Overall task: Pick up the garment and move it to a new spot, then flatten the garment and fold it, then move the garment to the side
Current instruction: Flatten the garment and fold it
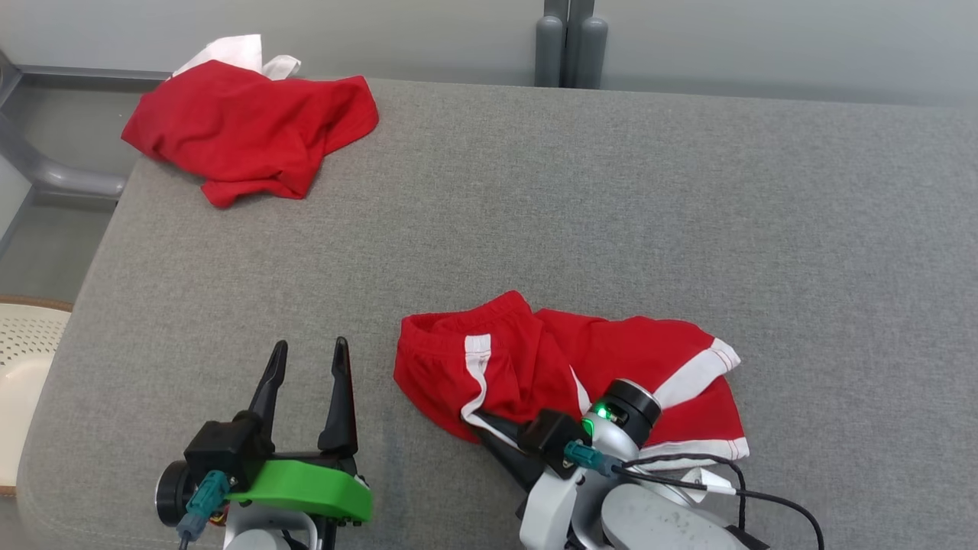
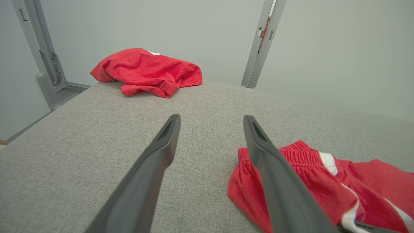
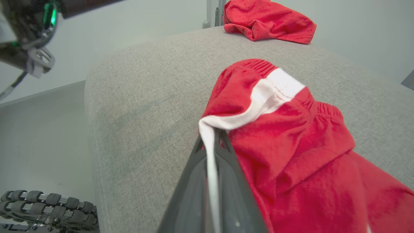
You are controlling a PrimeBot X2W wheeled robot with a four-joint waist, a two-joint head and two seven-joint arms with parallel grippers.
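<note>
Red shorts with white side stripes [image 1: 611, 359] lie crumpled on the grey padded table [image 1: 611, 191], near its front edge. My right gripper [image 1: 472, 418] is shut on the shorts' white-striped edge; in the right wrist view the stripe [image 3: 212, 152] runs between the closed fingers and the red cloth [image 3: 291, 136] bunches up to their right. My left gripper [image 1: 309, 353] stands open to the left of the shorts, holding nothing. In the left wrist view its fingers [image 2: 161, 152] are spread above the table, and the shorts' waistband [image 2: 300, 155] lies beside the right finger.
A second red garment [image 1: 252, 134] with white cloth behind it lies heaped at the table's far left corner. Grey posts [image 1: 569, 46] stand behind the table. A pale perforated basket [image 1: 23, 359] is off the left edge. The robot's wheel [image 3: 48, 204] shows below the table edge.
</note>
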